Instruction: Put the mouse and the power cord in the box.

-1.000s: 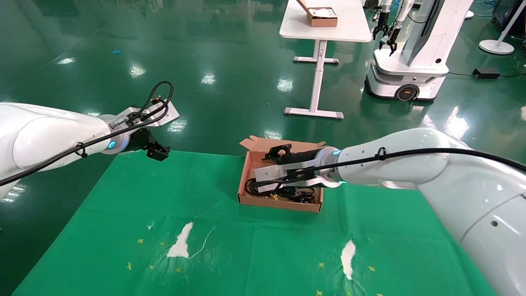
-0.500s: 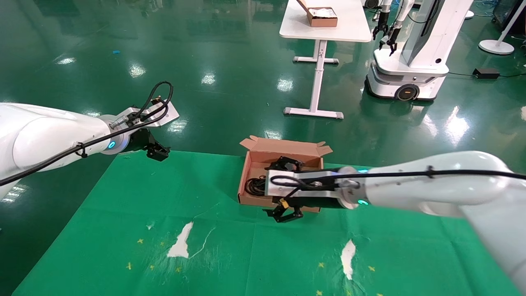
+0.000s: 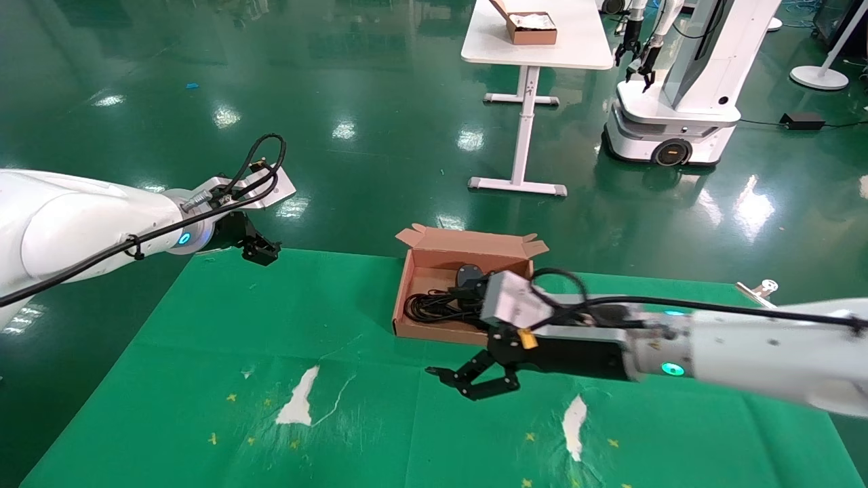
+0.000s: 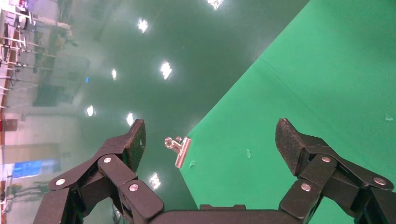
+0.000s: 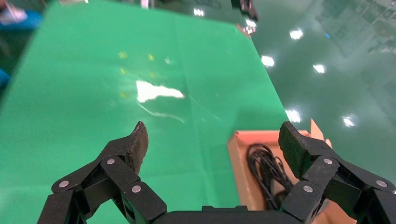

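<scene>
Right end effector (image 3: 475,381) now withdrawn from box (image 3: 434,331) toward 6 o'clock, wide open, empty. Power cord (image 3: 434,306) and mouse (image 3: 469,274) inside box, long axis 9-to-3. Left end effector (image 3: 261,252) unmoved, wide open, empty.

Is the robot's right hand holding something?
No, the right gripper hangs over the green cloth with open, empty jaws, outside the box.
</scene>
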Robot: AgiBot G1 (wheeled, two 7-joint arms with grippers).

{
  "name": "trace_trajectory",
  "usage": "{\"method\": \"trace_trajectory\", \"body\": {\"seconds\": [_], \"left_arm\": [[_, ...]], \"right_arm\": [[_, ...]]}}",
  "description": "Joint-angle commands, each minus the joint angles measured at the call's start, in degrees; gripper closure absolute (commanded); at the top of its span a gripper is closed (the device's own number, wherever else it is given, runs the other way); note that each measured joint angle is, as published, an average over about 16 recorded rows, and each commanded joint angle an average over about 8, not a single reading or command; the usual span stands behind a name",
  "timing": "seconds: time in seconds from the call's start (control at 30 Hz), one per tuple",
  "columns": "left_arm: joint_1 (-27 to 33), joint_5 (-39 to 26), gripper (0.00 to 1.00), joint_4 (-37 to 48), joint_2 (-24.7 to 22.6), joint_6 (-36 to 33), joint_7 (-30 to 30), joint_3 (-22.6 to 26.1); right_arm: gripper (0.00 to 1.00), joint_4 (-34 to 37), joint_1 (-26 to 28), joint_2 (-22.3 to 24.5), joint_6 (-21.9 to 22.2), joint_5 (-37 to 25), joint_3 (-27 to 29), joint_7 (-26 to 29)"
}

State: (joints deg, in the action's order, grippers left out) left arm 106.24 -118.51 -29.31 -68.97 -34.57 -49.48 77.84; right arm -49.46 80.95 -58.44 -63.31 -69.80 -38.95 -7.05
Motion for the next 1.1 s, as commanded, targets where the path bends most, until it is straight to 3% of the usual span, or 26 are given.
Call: {"method": "trace_trajectory", "body": {"seconds": [0.03,0.37,1.1], "left_arm": [[0.0,0.0,0.0,0.0,0.0,0.0,0.0,0.0],[-1.73,2.96,0.0,-1.69,1.31,-1.95,1.5,-2.39],[-18.49,31.72,0.0,-18.31,14.05,-21.14,16.03,-25.58]], "right_arm": [[0.0,-1.48,-1.19,1.44,-1.37,1.71,1.41,1.09],[0.0,-8.8,-7.07,8.54,-8.17,10.19,8.37,6.5],[0.0,-23.91,-19.22,23.23,-22.22,27.73,22.74,17.65]]}}
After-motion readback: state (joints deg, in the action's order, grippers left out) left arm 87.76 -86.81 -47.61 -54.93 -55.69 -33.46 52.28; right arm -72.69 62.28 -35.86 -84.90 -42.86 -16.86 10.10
